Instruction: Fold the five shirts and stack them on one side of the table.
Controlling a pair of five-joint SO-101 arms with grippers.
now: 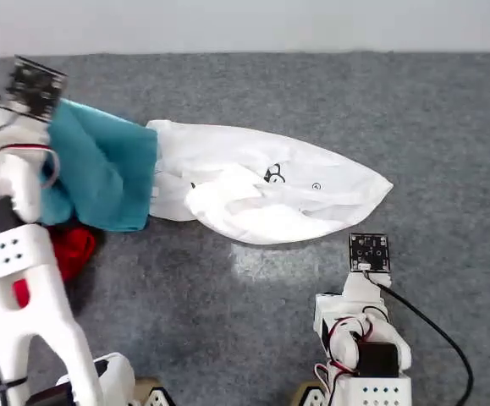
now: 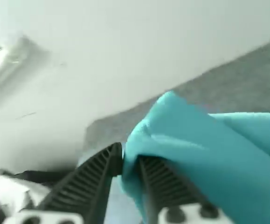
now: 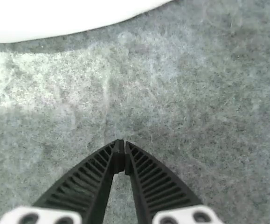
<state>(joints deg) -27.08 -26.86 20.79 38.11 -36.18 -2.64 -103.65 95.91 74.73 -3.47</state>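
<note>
The left gripper (image 2: 129,157) is clamping a raised fold of the teal shirt (image 2: 195,149). Its ribbed jaws are standing only slightly apart, with the cloth pinched between the tips. The right gripper (image 3: 124,147) is holding nothing. Its jaws are pressing together at the tips, and it is hanging over the bare grey felt table (image 3: 195,93). The edge of the white shirt (image 3: 55,18) is lying just beyond it.

The high view is supplying the layout that the wrist views are not showing. The left arm (image 1: 12,254) is standing raised at the left side of the table, and the teal shirt is draping down from its upper end. One edge of the teal shirt is touching the white shirt. The white shirt is lying crumpled across the middle of the table. A red shirt (image 1: 74,245) is lying beside the teal one, partly hidden behind the left arm. The right arm (image 1: 359,338) is sitting at the near edge, apart from the white shirt.

The left wrist view alone is showing the grip on the teal cloth. The right wrist view alone is showing the meeting jaw tips.
</note>
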